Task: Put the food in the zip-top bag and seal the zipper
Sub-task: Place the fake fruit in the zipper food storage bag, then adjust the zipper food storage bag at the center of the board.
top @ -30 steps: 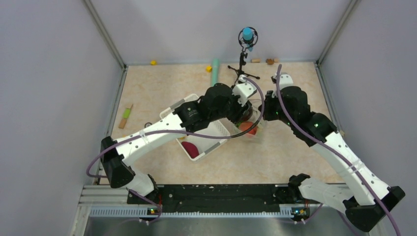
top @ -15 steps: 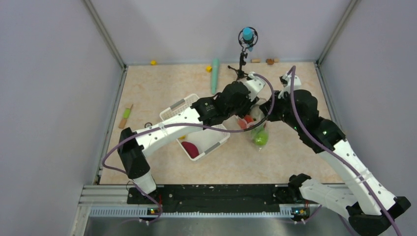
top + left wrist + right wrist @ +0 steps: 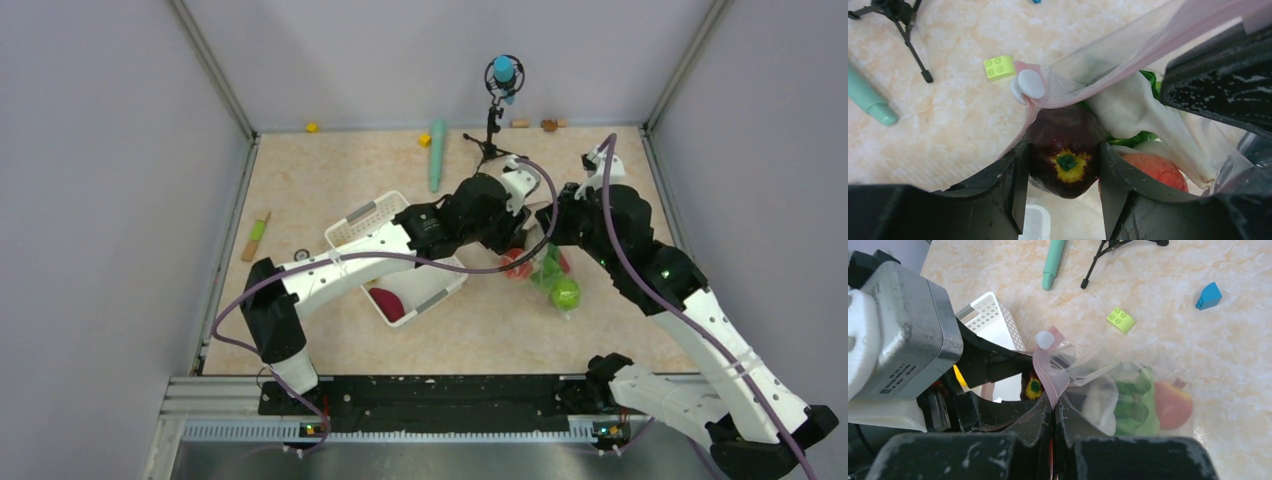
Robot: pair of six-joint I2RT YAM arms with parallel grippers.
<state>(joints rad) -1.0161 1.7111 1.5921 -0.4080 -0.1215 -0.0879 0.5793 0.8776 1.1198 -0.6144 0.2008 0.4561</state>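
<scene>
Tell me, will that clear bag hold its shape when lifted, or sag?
Likely floppy: the bag creases where the right hand pinches its pink strip. Probably bottom-heavy, since the produce bunches at one end. Adding the left hand's maroon fruit should weigh it further.

We record the top camera high behind the near edge of the table (image 3: 330,180), facing steeply down over all of it, each wrist camera close above the bag (image 3: 1088,367) mouth, facing down, both wrist views sharing the lime block (image 3: 1121,320), tripod (image 3: 1096,265), teal cylinder (image 3: 1054,262).
</scene>
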